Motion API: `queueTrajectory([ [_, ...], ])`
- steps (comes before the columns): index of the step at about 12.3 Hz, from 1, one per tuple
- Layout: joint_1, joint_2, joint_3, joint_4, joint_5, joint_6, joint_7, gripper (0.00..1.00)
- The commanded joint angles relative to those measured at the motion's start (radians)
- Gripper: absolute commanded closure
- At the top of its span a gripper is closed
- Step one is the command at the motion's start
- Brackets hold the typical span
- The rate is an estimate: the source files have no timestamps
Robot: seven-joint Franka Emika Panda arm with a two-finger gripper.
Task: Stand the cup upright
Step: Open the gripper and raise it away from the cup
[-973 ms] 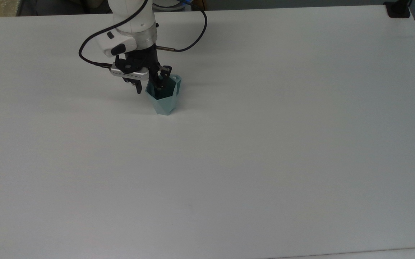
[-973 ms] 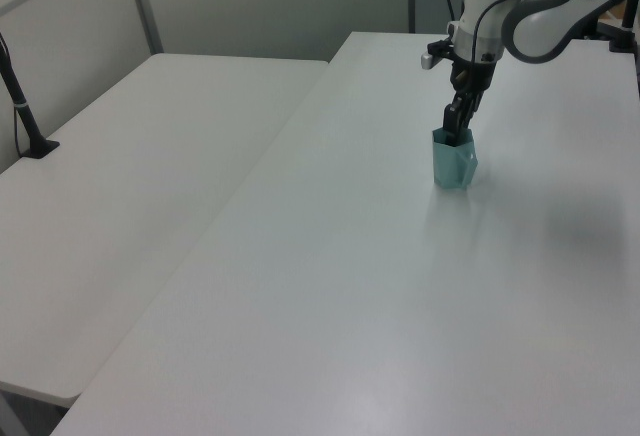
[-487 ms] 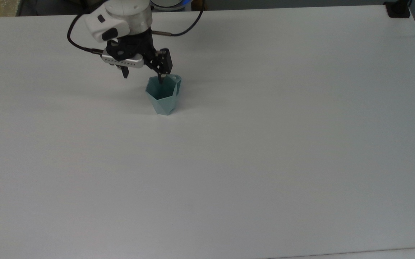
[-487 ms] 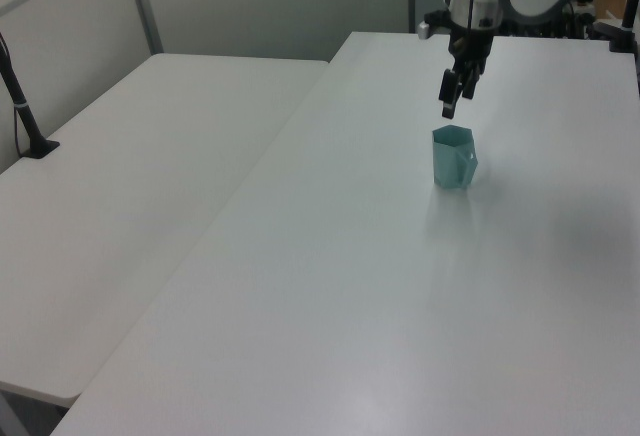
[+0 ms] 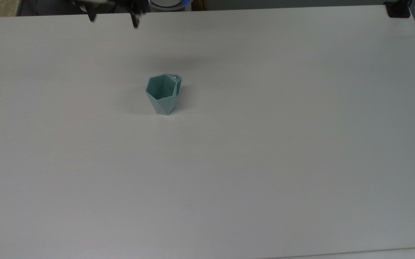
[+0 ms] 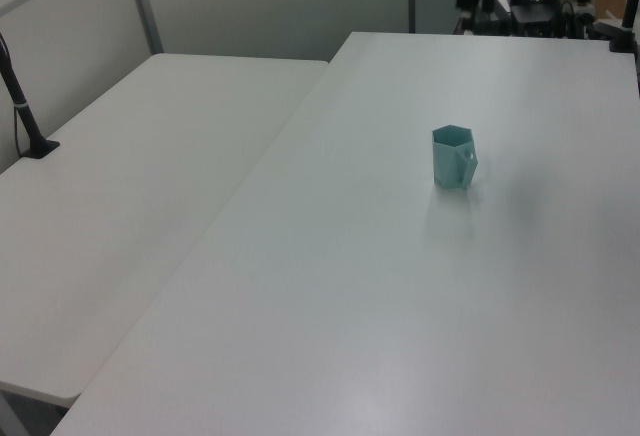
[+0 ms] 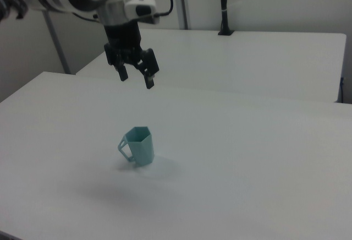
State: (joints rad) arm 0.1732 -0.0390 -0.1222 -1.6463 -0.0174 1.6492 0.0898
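Standing upright on table (image 7: 264, 157), cup (image 7: 138, 147) w/ nothing inside; claw (image 7: 136, 77) above, fingers apart.

Teal cup (image 7: 140, 146) upright on white table (image 7: 247, 168), handle seemingly leftward, gripper (image 7: 136, 77) spread above

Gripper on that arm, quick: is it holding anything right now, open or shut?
Gripper: open, holding nothing, raised above the upright cup and apart from it.
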Motion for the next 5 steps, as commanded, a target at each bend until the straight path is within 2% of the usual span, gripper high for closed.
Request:
queueTrajectory([
  [1,-0.03,-0.01,-0.048,0.039,0.005,-0.066,-0.139,0.0],
  [5,-0.027,-0.005,-0.048,0.055,0.005,-0.054,-0.136,0.0],
])
